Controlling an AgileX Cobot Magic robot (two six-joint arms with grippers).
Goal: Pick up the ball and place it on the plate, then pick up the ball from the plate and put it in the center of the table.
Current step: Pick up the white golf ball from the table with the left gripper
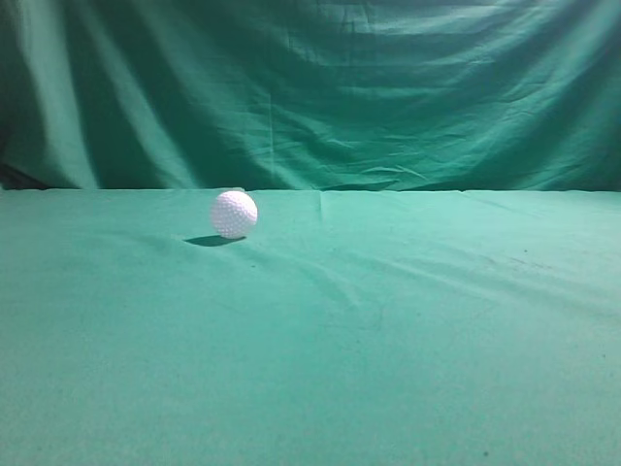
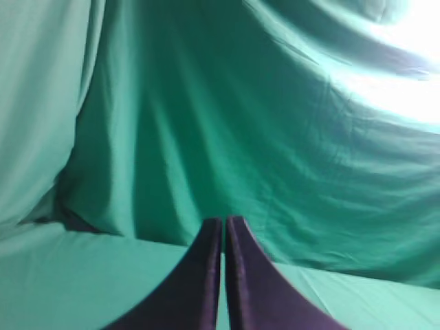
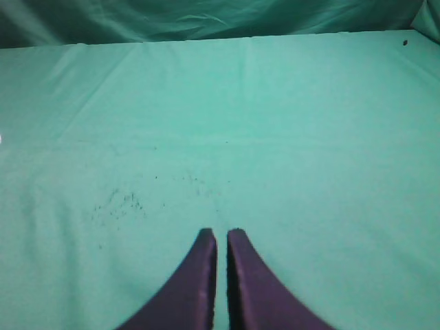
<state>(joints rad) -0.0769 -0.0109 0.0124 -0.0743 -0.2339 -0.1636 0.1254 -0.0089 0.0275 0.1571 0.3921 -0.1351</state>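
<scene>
Ball: we count one ball (image 1: 234, 214), white and dimpled all over, resting on the table (image 1: 388, 340) left of the middle in the exterior view, toward the far edge, with its shadow just to its left on the cloth.
Table: we see one table, covered in green cloth with shallow wrinkles; the right wrist view shows a patch of dark specks on the cloth ahead of the fingers.
Backdrop: we see one green curtain (image 1: 320, 87), draped and folded, hanging behind the table's far edge.
Left end effector: we see one left end effector (image 2: 224, 223) in its own wrist view only; its two dark fingers stand pressed nearly together with only a thin slit between them, nothing between them, pointing toward the curtain.
Right end effector: we see one right end effector (image 3: 221, 235) in its own wrist view only; its two dark fingers are likewise drawn together with a narrow slit, holding nothing, above bare cloth.
Arms in the exterior view: we see neither end effector there.
Ball and end effectors: we see the ball touched by neither.
</scene>
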